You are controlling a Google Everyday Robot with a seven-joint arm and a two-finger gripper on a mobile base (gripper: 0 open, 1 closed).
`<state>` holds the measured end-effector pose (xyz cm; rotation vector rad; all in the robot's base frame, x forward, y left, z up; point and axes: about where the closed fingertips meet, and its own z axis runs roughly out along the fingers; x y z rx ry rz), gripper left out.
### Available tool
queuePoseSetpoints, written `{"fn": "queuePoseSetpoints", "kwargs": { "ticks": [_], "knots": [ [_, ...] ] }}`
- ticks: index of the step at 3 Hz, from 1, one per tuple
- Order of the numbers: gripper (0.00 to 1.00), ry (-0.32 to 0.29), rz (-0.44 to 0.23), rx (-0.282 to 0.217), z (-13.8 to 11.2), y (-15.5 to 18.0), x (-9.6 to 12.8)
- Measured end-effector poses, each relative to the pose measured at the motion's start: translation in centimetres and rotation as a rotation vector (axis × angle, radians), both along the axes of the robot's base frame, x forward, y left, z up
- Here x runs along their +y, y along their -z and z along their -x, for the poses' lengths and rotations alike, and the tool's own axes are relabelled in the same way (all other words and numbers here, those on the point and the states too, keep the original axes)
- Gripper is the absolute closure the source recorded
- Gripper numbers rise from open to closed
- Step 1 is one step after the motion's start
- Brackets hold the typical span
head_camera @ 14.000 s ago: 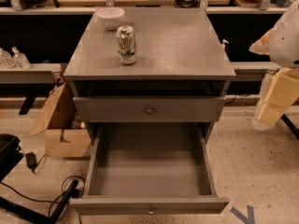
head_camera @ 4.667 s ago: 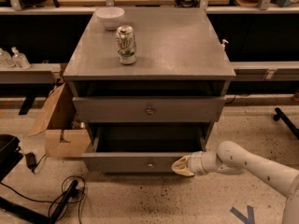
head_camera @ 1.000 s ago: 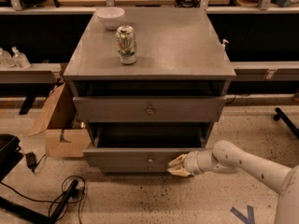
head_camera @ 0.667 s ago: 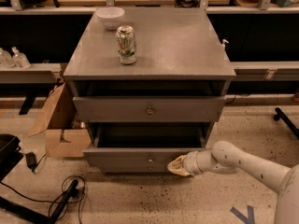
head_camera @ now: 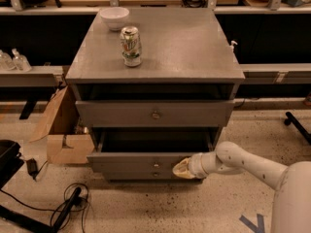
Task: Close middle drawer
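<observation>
The grey cabinet has three drawers. The middle drawer sticks out a short way, with a dark gap above its flat front and a small knob at its centre. My gripper is at the end of the white arm that reaches in from the right. It rests against the right part of the middle drawer's front, just right of the knob. The upper drawer with the bigger knob also sits slightly forward. The lowest drawer front is mostly hidden under the middle one.
A soda can and a white bowl stand on the cabinet top. A cardboard box sits on the floor at the left, with black cables in front of it. Benches run behind the cabinet.
The middle drawer, wide open 14 s ago, has been pushed most of the way in. Over the last second the gripper and drawer front have crept slightly further towards the cabinet.
</observation>
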<state>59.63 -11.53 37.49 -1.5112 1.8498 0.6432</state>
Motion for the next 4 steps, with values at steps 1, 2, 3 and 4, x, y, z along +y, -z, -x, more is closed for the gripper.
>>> {"fn": "queuePoseSetpoints", "kwargs": {
  "ticks": [1, 2, 3, 4],
  "knots": [
    [1.00, 0.000, 0.000, -0.002, -1.1, 0.2, -0.2],
    [1.00, 0.000, 0.000, -0.002, -0.9, 0.2, -0.2],
    [1.00, 0.006, 0.000, -0.008, -2.6, 0.3, -0.6],
    [1.00, 0.007, 0.000, -0.009, -2.6, 0.3, -0.7]
  ]
}}
